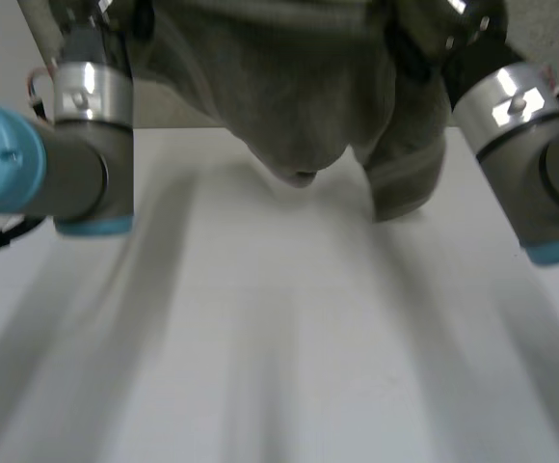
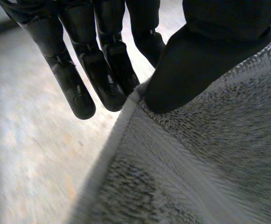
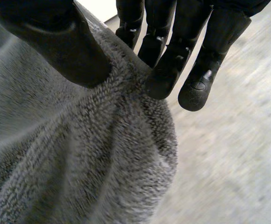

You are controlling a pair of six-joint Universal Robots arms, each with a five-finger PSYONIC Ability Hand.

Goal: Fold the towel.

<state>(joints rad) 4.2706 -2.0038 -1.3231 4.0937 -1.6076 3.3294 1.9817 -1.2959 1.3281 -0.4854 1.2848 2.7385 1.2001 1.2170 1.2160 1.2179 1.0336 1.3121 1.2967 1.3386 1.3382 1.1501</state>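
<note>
Grey towel (image 1: 289, 96) hangs pinched by left robot hand (image 2: 103, 70) and right robot hand (image 3: 169, 65).

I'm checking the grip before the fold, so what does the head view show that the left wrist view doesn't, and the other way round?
Head view: the left arm and right arm holding the grey towel up over the white table. Left wrist view: the left hand pinching the towel's hemmed edge between thumb and fingers. Both: the towel.

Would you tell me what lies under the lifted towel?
Below the hanging towel the white table shows, nothing on it. The table's far part behind the cloth is covered.
</note>
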